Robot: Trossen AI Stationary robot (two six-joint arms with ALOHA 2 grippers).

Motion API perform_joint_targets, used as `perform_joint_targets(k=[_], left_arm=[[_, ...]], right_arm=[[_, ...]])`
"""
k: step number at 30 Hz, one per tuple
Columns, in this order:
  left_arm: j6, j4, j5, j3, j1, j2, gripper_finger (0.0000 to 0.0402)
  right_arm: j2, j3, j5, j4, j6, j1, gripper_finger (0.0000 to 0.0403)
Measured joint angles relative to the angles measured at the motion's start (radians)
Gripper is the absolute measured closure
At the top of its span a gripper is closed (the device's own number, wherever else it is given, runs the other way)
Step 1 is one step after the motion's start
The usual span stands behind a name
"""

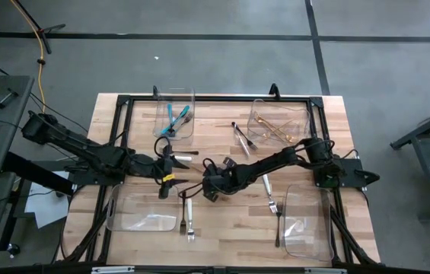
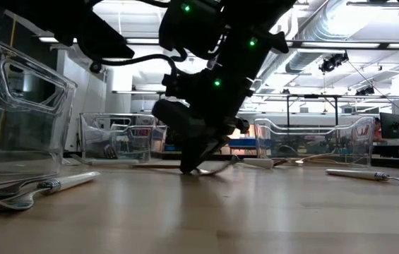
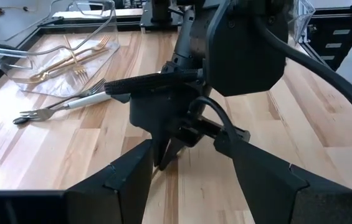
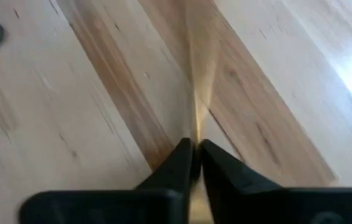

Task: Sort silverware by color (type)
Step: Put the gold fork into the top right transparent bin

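Observation:
My right gripper [image 1: 210, 188] reaches to the table's middle, fingers pointing down at the wood [image 2: 191, 166], shut on a thin gold utensil [image 4: 198, 93]. My left gripper [image 1: 166, 172] waits just left of it, open, its fingers [image 3: 129, 177] spread wide and facing the right gripper [image 3: 163, 155]. Loose silverware lies flat on the table: white-handled forks [image 1: 188, 217] [image 1: 269, 190] and dark pieces [image 1: 241, 137]. Teal utensils [image 1: 175, 118] lie in the far left bin and gold ones [image 1: 279, 128] in the far right bin. My right gripper pinches the gold utensil between its two fingers [image 4: 179, 155], coming from above and slanting down. The fingers lie along it, on the stretch nearest them [image 4: 195, 127]. The rest runs away from the fingertips low over the wood; whether it rests on the table, I cannot tell.
Clear plastic bins stand at the near left [image 1: 142, 211] and near right [image 1: 307, 221] as well as the two far ones. A black frame [image 1: 199, 99] edges the table. Forks lie between the near bins.

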Motion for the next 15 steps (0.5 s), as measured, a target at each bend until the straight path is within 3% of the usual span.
perform_joint_targets(k=[9,15], left_arm=[[0.0,0.0,-0.001,0.0,0.0,0.0,0.019],[0.0,0.001,0.0,0.0,0.0,0.0,0.019]], right_arm=[[-0.015,-0.003,-0.028,-0.025,-0.084,-0.003,0.0394],[-0.075,-0.008,0.006,-0.174,-0.087,0.011,0.0397]])
